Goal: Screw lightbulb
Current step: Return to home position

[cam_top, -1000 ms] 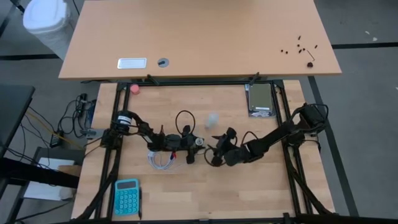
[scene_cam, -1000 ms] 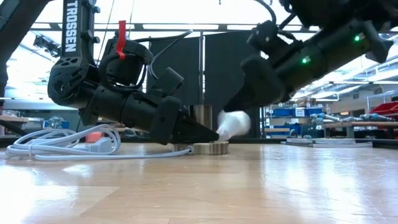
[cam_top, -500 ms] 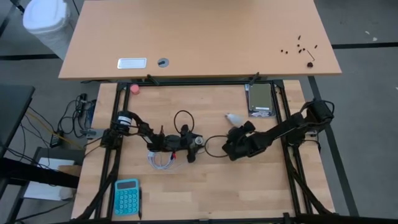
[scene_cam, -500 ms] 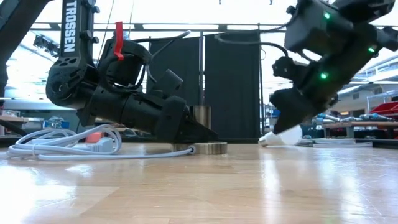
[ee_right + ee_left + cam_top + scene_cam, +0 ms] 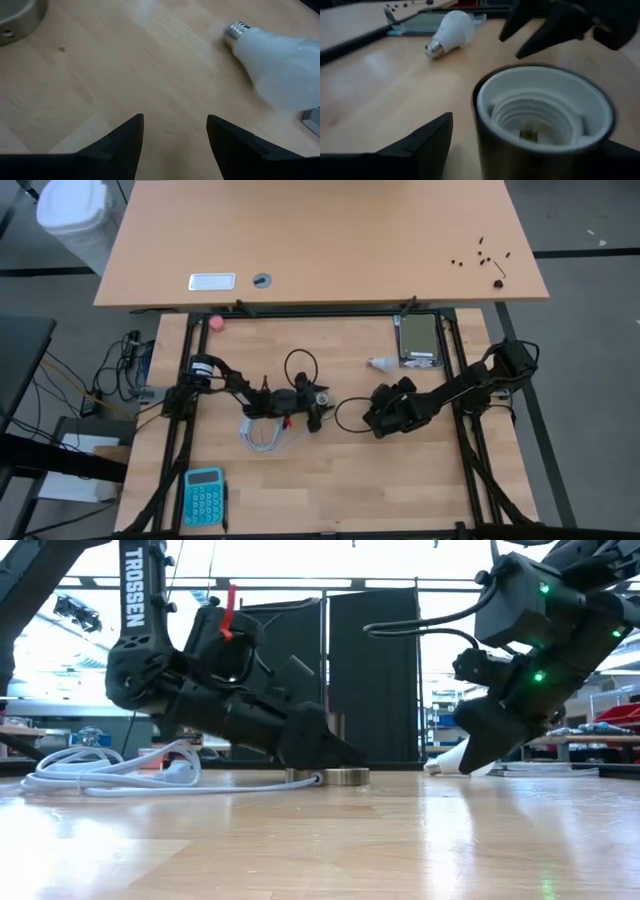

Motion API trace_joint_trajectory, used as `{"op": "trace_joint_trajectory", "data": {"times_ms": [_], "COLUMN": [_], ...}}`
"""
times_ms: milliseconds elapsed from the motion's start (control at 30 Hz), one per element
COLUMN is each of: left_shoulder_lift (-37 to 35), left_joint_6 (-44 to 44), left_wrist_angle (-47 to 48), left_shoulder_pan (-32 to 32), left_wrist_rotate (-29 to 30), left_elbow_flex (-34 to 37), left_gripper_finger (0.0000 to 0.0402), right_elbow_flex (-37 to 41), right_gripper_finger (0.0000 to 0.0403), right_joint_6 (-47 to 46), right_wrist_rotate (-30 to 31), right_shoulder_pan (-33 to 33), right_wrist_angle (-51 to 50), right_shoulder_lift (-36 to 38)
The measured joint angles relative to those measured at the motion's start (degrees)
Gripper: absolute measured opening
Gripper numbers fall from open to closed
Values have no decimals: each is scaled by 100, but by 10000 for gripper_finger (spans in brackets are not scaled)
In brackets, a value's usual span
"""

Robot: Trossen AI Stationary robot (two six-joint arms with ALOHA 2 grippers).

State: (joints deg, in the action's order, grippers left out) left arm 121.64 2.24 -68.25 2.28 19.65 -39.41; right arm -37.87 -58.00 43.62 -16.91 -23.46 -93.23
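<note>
The white lightbulb (image 5: 381, 364) lies on its side on the table, screw base toward the table's left. It also shows in the right wrist view (image 5: 272, 55) and the left wrist view (image 5: 451, 31). My right gripper (image 5: 374, 405) is open and empty, a little nearer than the bulb (image 5: 175, 135). The metal socket (image 5: 543, 120) stands upright on its round base (image 5: 335, 777), its opening up. My left gripper (image 5: 312, 404) is open, with one finger on each side of the socket. There is a gap at one finger (image 5: 427, 142). I cannot tell whether the other finger touches the socket.
The socket's white cord (image 5: 258, 432) lies coiled near the left arm. A grey flat device (image 5: 419, 340) lies just right of the bulb. A pink ball (image 5: 217, 322) is at the far left and a blue calculator (image 5: 204, 495) at the near left. A black cable loops beside the right gripper.
My right gripper has carried the bulb from beside the socket toward the table's right and far side and lowered it. It has let go. The bulb now lies on its side. My left gripper has shifted slightly toward the far side at the socket.
</note>
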Motion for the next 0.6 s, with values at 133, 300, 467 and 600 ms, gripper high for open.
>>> {"op": "trace_joint_trajectory", "data": {"times_ms": [133,300,467,600], "left_shoulder_lift": [-9,-20,-26,-26], "left_joint_6": [-301,-616,-1122,-1413], "left_wrist_angle": [147,181,184,208], "left_shoulder_pan": [-235,-696,-1219,-1581], "left_wrist_rotate": [-52,-687,-2106,-3053], "left_elbow_flex": [-125,-135,-138,-138], "left_gripper_finger": [300,300,300,294], "right_elbow_flex": [0,0,0,0], "right_gripper_finger": [229,229,229,229], "right_joint_6": [-45,-47,-35,54], "right_wrist_rotate": [32,190,345,494], "right_shoulder_pan": [-102,-229,-310,-353], "right_wrist_angle": [46,266,341,406], "right_shoulder_lift": [0,0,0,0]}}
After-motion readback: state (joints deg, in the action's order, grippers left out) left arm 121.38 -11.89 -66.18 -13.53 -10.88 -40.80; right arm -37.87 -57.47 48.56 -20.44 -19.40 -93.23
